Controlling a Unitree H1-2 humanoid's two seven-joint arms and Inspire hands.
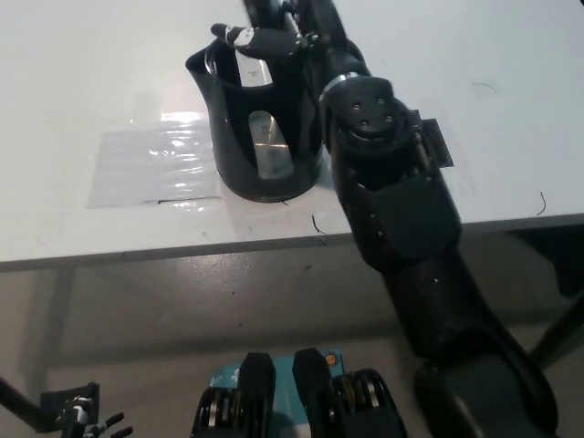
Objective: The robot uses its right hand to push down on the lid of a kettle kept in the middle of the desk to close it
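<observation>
Black kettle (260,128) stands upright on the white table (82,82), near the table's front edge, about mid-picture in the head view; spout side points picture-left, clear water window faces the camera; top looks open, rim visible as a dark ring, lid itself hard to make out behind the hand; right hand (265,38) is black, reaches in from bottom right along a long black arm (401,210) and sits over the kettle's top rim at the far side; fingers (239,36) are wide apart, tips pale, pointing picture-left across the opening; looks like it touches the top of the kettle but contact point is hidden by the wrist; it holds nothing that I can see, fingers spread rather than drawn together; forearm passes just beside the kettle's right side, hiding the handle area; clear plastic sheet (151,164) lies flat on the table, under and left of the kettle; left hand (87,415) is at the lower left corner, below table level, small and dark in shadow, its fingers are apart
</observation>
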